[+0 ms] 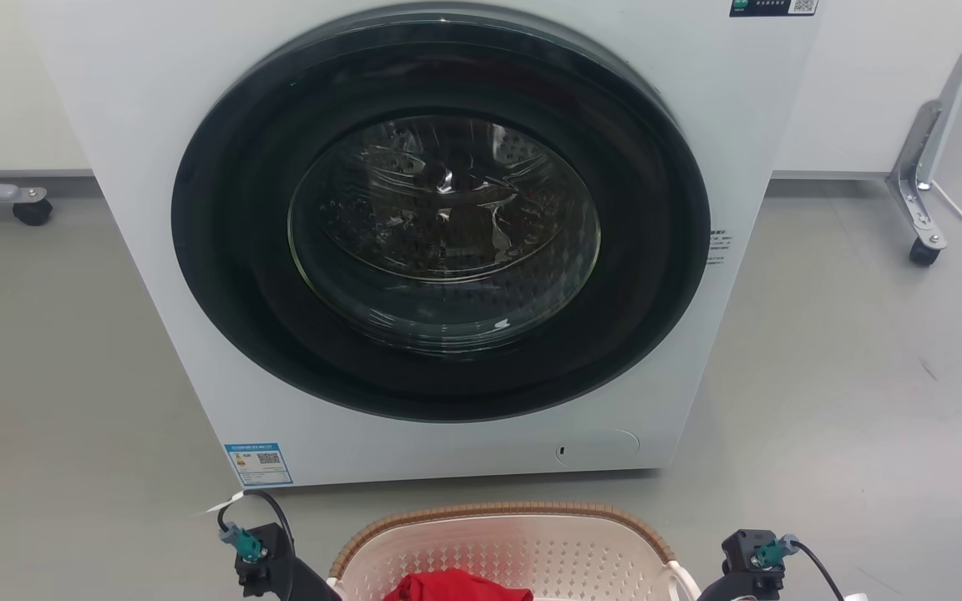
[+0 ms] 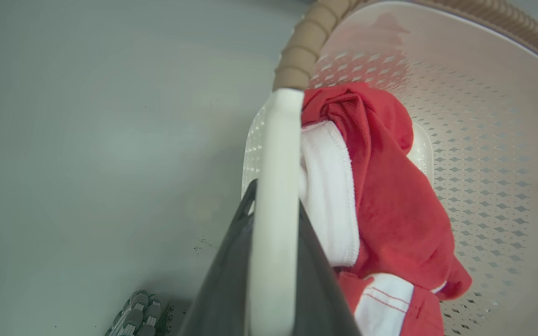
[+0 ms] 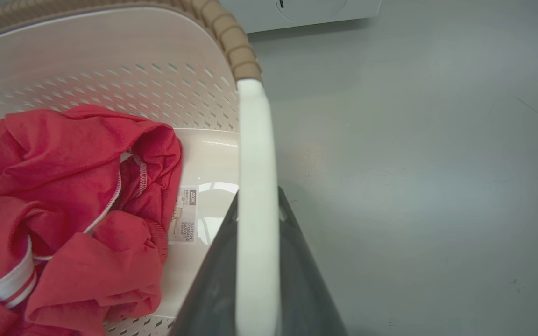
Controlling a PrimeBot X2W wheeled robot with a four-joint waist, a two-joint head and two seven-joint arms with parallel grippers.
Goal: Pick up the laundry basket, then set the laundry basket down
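At bottom centre, left gripper point(image 2: 274, 200) and right gripper point(image 3: 258, 200) jaws clamp handles point(image 2: 278, 140) of the laundry basket point(image 1: 498, 511); uneven arm motion could tip it.

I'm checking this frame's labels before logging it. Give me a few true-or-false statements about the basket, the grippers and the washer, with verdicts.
1. The washing machine door is shut. True.
2. The laundry basket is empty. False: a red garment with white trim lies in it.
3. The left gripper is shut on a white loop handle. True.
4. The right gripper hangs open beside the basket. False: it is shut on the other white handle.
5. The basket's rim is blue. False: it is brown.
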